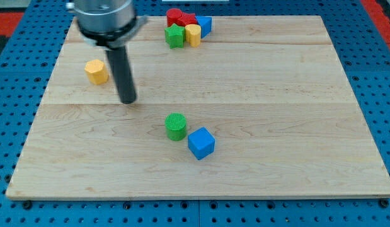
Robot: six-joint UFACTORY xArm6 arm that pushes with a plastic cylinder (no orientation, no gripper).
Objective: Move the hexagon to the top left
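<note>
well, my tip (128, 99) stands just right of the yellow hexagon (96, 72); no pincer shows, state untellable.

I am working in a robotics lab: a pale wooden board desk (258, 94) lies on a blue perforated metal mounting plate (18, 38) whose holes show all round the desk's edges.

Pale striped-grain wooden board (276, 94), blue perforated metal table (18, 57), orange-yellow hexagon block (96, 72), dark grey rod with my tip (128, 101), ribbed green cylinder block (176, 126), blue cube block (201, 143), far cluster of red, green, yellow and blue blocks (187, 28)
</note>
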